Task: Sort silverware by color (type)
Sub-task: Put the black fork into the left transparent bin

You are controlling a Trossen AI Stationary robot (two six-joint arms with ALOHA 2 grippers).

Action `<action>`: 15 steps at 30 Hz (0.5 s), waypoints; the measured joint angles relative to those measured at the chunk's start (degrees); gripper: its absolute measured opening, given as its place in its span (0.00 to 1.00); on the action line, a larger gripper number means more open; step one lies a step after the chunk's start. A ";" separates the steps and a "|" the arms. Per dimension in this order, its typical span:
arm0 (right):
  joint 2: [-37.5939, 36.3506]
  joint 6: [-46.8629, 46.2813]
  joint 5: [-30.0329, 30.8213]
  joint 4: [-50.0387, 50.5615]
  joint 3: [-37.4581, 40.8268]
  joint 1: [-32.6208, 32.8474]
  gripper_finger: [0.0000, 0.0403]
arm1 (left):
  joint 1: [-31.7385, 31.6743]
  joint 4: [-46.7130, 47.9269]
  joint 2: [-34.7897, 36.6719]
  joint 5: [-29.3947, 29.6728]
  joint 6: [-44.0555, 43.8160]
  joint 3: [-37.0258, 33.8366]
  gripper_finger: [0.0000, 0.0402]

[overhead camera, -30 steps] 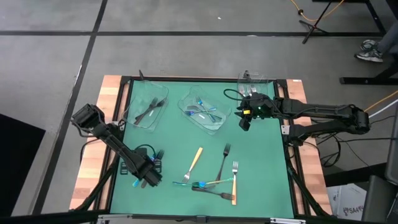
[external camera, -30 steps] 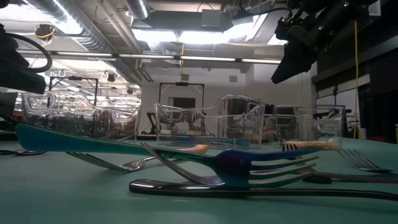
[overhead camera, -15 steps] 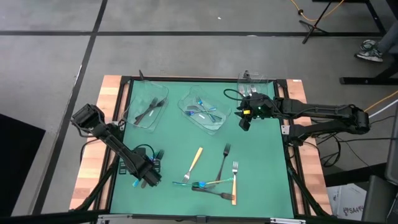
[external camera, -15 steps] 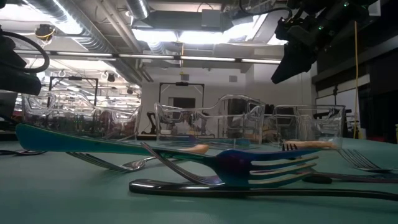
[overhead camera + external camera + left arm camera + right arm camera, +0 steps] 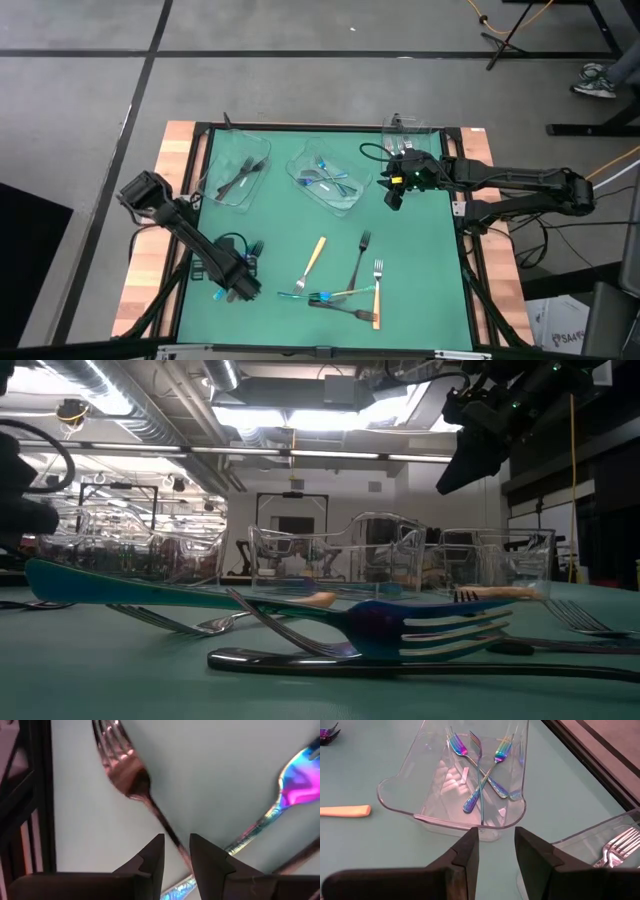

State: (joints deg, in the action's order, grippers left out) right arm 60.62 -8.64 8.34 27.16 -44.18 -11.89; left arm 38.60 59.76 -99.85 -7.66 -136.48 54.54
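Nearest you, the left gripper (image 5: 236,285) sits low at the mat's front-left, fingers slightly apart astride a dark fork's (image 5: 131,775) handle. Loose silverware (image 5: 345,285) lies at front centre. Farther back, the right gripper (image 5: 394,197) hovers empty, fingers parted, beside the middle tray (image 5: 410,800) holding iridescent forks (image 5: 480,765).

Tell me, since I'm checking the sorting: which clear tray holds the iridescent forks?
The middle tray, holding the iridescent forks. The left tray holds dark forks; the right tray holds silver ones.
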 joint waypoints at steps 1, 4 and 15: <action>0.01 0.00 0.00 0.01 0.00 0.00 0.29 | 0.09 -0.06 -0.55 0.05 0.03 0.05 0.21; 0.01 0.00 -0.04 0.00 0.01 0.01 0.29 | 0.19 0.01 -1.64 0.42 0.06 0.28 0.21; 0.02 0.00 0.02 -0.04 0.02 -0.02 0.29 | 0.21 -0.62 -1.83 1.47 2.25 0.17 0.21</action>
State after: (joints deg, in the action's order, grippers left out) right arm 60.64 -8.64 8.36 27.11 -44.16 -11.90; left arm 38.81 59.14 -101.69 -6.20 -134.23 54.72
